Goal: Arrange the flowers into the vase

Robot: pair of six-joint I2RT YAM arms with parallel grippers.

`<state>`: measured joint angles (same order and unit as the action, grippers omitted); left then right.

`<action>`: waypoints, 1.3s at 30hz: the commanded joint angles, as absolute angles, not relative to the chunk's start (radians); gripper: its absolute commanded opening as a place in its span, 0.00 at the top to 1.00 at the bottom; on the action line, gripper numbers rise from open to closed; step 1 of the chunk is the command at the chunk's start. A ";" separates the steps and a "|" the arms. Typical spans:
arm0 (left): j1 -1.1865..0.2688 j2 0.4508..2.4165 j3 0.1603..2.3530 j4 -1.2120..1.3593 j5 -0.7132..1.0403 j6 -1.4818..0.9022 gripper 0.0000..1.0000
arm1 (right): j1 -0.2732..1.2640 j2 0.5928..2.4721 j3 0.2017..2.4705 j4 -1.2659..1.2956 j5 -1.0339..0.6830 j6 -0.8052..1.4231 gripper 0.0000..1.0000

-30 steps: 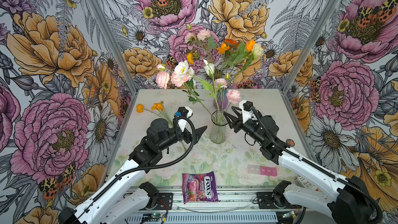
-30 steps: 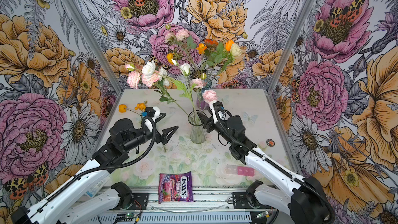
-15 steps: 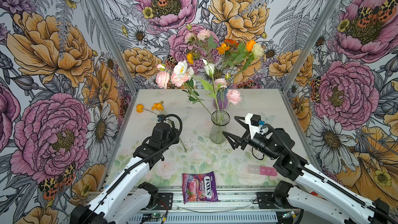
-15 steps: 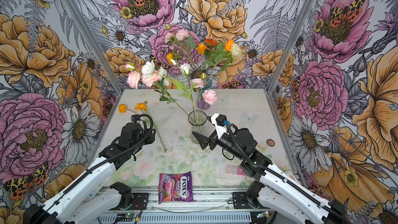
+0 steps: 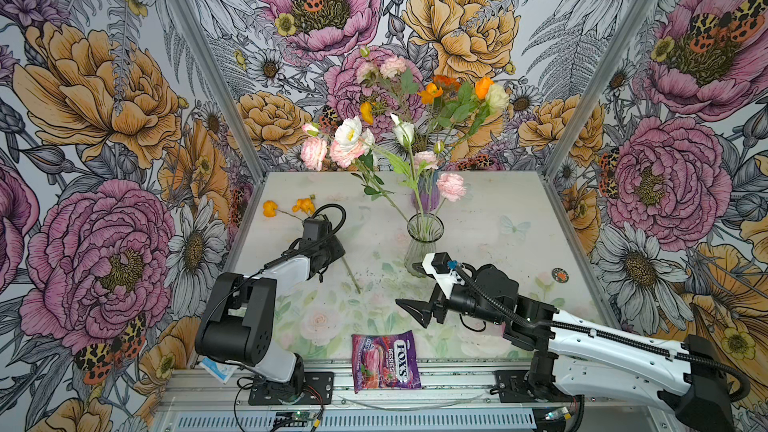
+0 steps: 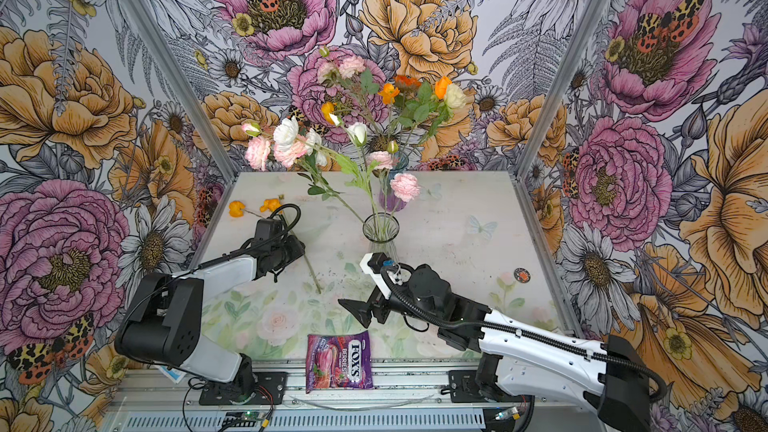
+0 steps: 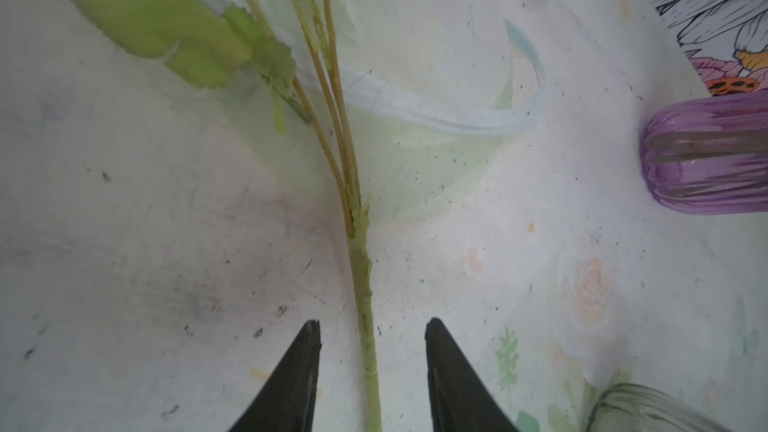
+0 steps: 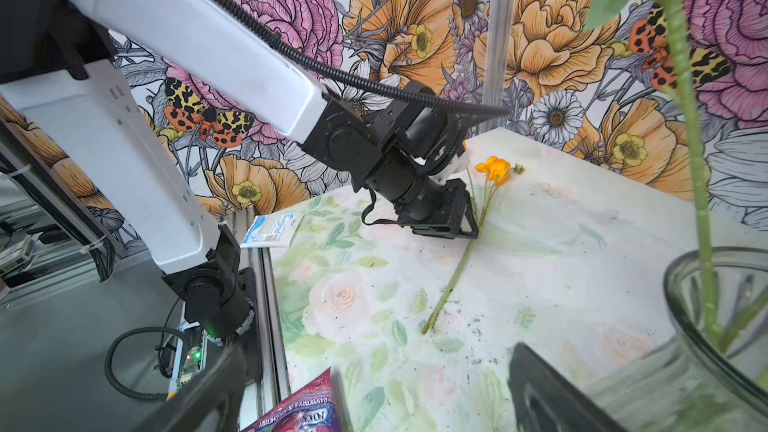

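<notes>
left gripper (image 7: 372, 322) straddles the poppy stem (image 7: 360, 276) on the table (image 5: 498, 209) (jaws apart, not touching); right gripper (image 8: 376, 347) spread, empty, near vase (image 5: 423, 243).

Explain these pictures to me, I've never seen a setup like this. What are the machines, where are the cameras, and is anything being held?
You are looking at a left robot arm and a right robot arm at a table between printed walls. Two pictures look down on the whole scene from above. The other two come from a camera on each arm's wrist. On the table stand a clear glass vase with flowers in it and a purple vase behind it. A branch of orange flowers and a candy bag lie flat. The left gripper has its jaws open on either side of that branch's stem, not gripping it. The right gripper hangs open and empty near the clear vase.
</notes>
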<state>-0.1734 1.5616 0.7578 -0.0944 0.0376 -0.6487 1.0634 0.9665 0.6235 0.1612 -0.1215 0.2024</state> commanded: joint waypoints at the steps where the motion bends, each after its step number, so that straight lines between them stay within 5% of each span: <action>1: -0.164 1.620 0.818 -0.073 0.010 -0.677 0.62 | 1.072 0.980 0.622 0.221 -0.137 0.220 0.01; 21: -0.150 1.750 0.887 -0.052 -0.042 -0.699 0.73 | 1.074 1.033 0.654 0.218 -0.178 0.193 0.00; 29: -0.126 1.768 0.878 0.002 -0.023 -0.674 0.85 | 1.073 1.049 0.656 0.215 -0.188 0.198 0.01; 32: -0.121 1.729 0.834 0.060 -0.002 -0.666 0.99 | 1.073 1.075 0.665 0.220 -0.182 0.214 0.00; 39: -0.202 1.397 0.719 -0.017 -0.051 -0.631 1.00 | 1.072 1.132 0.675 0.266 -0.227 0.279 0.02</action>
